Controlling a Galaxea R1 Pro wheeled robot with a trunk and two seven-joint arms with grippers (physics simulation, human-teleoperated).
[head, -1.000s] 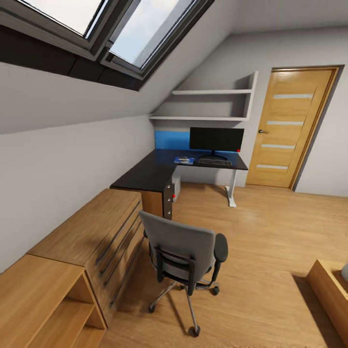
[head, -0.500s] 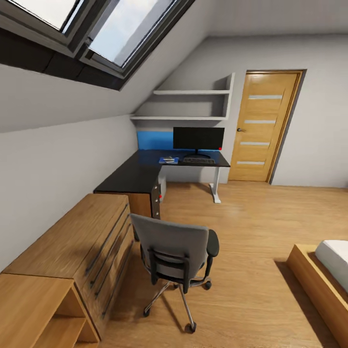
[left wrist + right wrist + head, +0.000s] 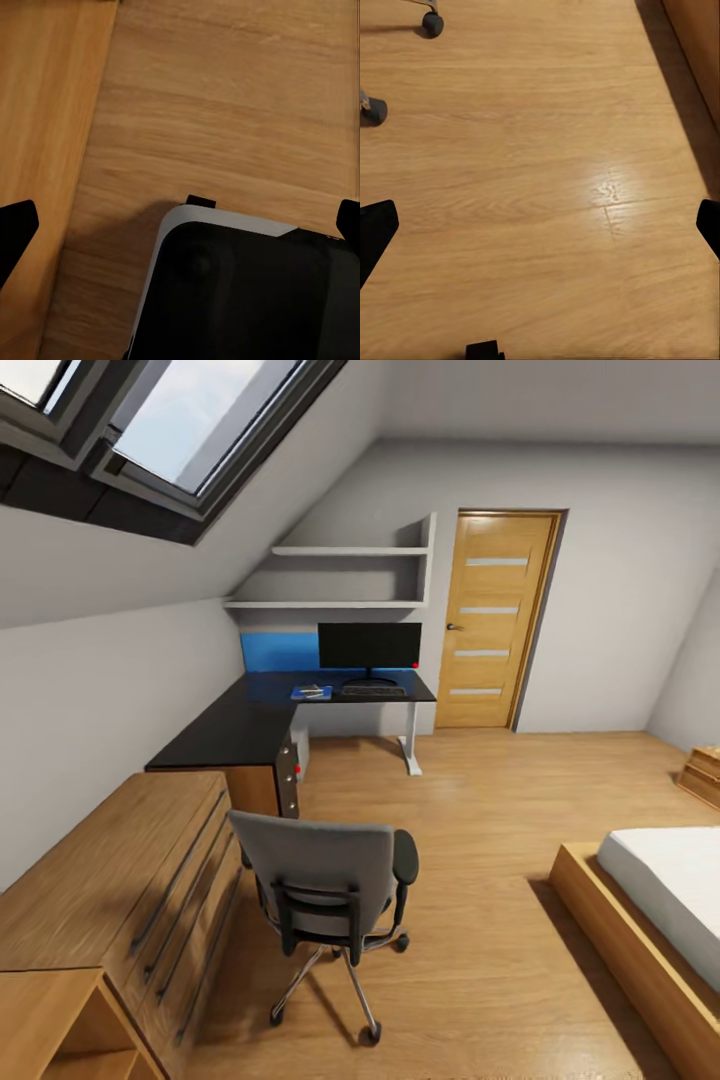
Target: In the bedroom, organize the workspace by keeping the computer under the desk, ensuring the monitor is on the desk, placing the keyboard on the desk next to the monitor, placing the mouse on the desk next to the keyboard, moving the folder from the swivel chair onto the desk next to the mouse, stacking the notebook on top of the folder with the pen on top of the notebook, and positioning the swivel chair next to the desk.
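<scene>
A slanted-roof bedroom has a wooden floor (image 3: pixel 500 810). The shiny black L-shaped desk (image 3: pixel 250 720) sits mid-left; the grey swivel chair (image 3: pixel 320 870) stands lower centre. Both claws (image 3: pixel 180 225) (image 3: pixel 540 225) are spread wide.

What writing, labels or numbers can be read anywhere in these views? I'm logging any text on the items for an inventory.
None can be read.
The monitor screen is blank black, with only a red dot at one lower corner.
The keyboard keys are too small to read.
The folder and door show no lettering.
</scene>
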